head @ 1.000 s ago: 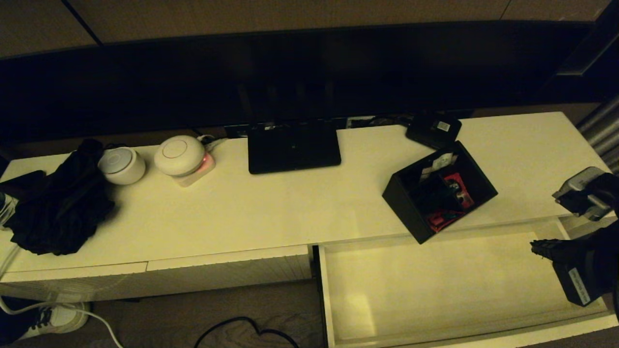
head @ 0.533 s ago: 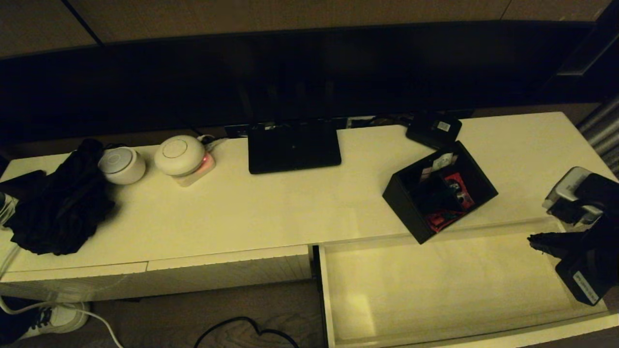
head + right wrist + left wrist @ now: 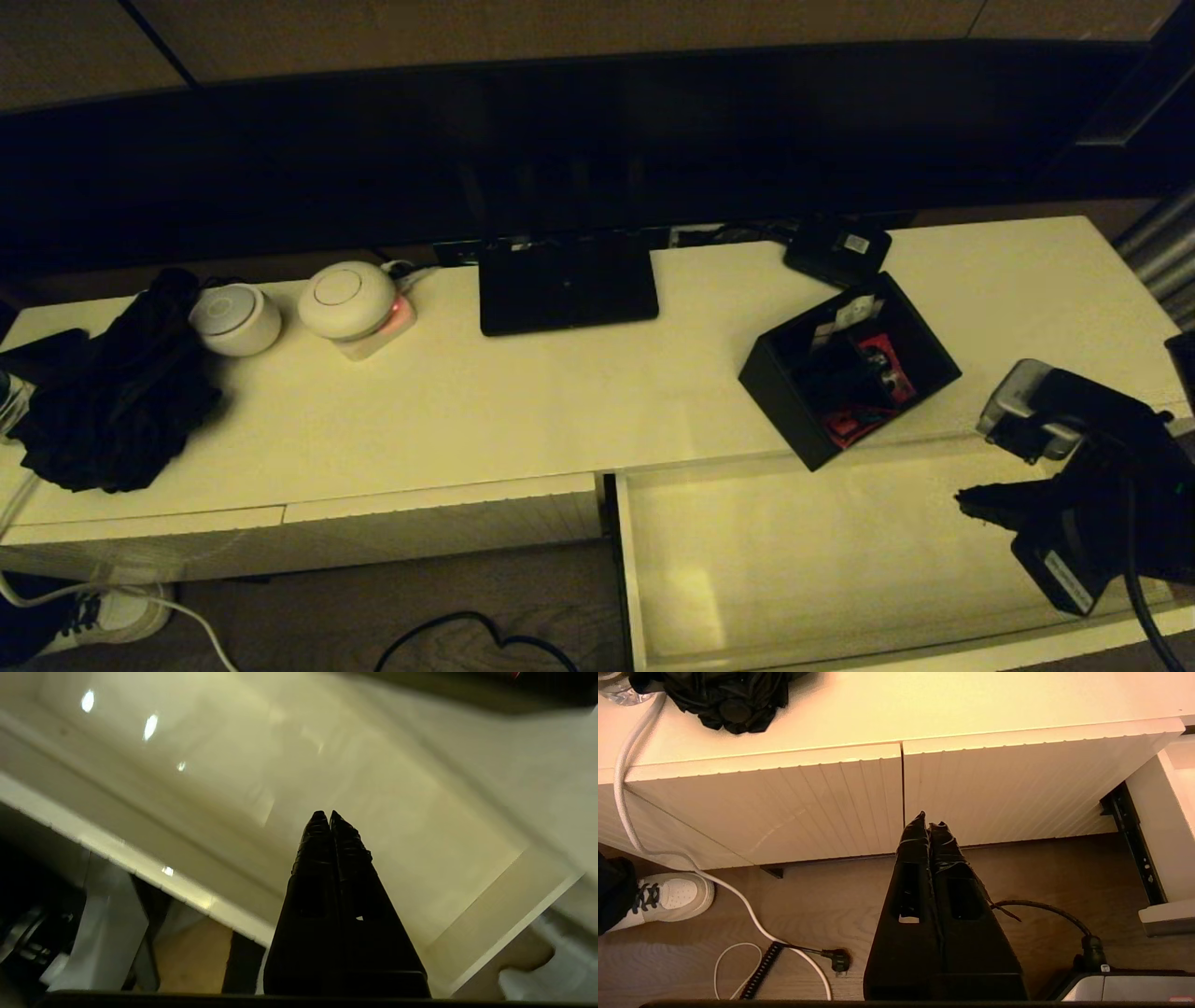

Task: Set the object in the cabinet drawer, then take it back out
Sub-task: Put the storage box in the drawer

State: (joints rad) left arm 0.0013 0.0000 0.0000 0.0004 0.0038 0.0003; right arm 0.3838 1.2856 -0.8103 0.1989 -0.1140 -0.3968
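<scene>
**Right gripper closed above the open drawer**

Right gripper (image 3: 966, 505) hangs over the right end of the open cabinet drawer (image 3: 653, 579), fingers pressed together and holding nothing; its wrist view shows the tips (image 3: 325, 819) above the pale drawer floor. The black box (image 3: 848, 368) sits on the tabletop (image 3: 523, 401) at the front edge, just behind the drawer's back wall, one corner overhanging it, red packets showing inside. Left gripper (image 3: 929, 823), also closed and empty, is parked low in front of the ribbed cabinet fronts (image 3: 831, 798).
</scene>
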